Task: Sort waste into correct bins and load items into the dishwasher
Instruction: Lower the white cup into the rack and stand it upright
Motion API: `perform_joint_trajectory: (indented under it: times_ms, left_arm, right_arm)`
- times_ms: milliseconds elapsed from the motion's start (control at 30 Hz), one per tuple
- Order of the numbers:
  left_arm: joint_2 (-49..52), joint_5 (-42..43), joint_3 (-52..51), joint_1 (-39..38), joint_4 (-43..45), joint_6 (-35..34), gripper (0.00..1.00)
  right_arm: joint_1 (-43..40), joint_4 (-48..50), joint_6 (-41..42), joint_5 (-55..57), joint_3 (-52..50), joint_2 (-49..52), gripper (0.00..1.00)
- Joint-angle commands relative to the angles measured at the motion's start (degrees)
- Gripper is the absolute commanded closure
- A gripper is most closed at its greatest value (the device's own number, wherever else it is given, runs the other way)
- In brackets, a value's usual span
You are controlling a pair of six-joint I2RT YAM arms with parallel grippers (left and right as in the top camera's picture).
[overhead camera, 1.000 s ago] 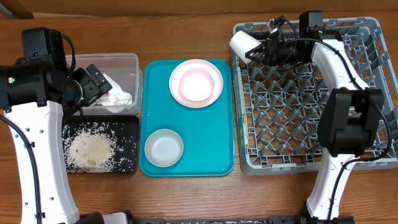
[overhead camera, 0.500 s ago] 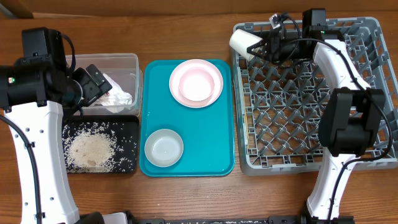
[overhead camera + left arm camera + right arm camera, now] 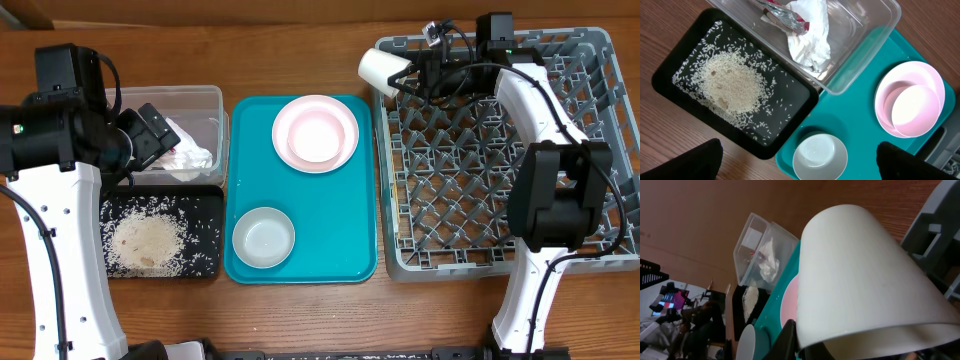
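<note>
My right gripper [image 3: 412, 70] is shut on the rim of a small white cup [image 3: 379, 67], held tipped on its side over the far left corner of the grey dish rack [image 3: 600, 150]; the cup fills the right wrist view [image 3: 865, 275]. My left gripper [image 3: 150, 135] is open and empty, above the clear tub [image 3: 205, 100] that holds the white napkin [image 3: 810, 35] and red wrapper [image 3: 782, 12]. Rice [image 3: 732, 85] lies in the black tray [image 3: 670, 65]. The pink plate [image 3: 315, 133] with a pale bowl in it and a second pale bowl [image 3: 264, 238] sit on the teal tray [image 3: 350, 220]. No chopsticks are in view.
The teal tray lies between the bins on the left and the rack on the right. The rack's peg grid is bare of dishes. Wooden table [image 3: 300, 310] shows along the front edge.
My right gripper has swung the cup leftward and slightly farther back, from over the rack's corner to partly past its left wall. The left arm has not moved.
</note>
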Motion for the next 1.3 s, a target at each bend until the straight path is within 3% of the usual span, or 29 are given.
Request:
perform_joint_trajectory:
  times_ms: [0,800,1067,1267]
  left_arm:
    - [0.22,-0.59,0.85,0.26,0.15,-0.13,0.0]
    - [0.22,-0.59,0.85,0.26,0.15,-0.13,0.0]
    - [0.22,-0.57,0.85,0.26,0.13,-0.13,0.0]
    - [0.22,-0.57,0.85,0.26,0.15,-0.13,0.0]
  right_arm:
    - [0.07,-1.22,-1.29,2.99,-0.42,1.4,0.96]
    - [-2.25,-7.48,-5.22,9.33,-0.42,1.79,0.96]
    - [-2.14,-0.87,-4.63,-8.92,-0.42,1.79,0.96]
    - [-1.05,0.96,-4.79,-7.41,-0.42,1.97,0.96]
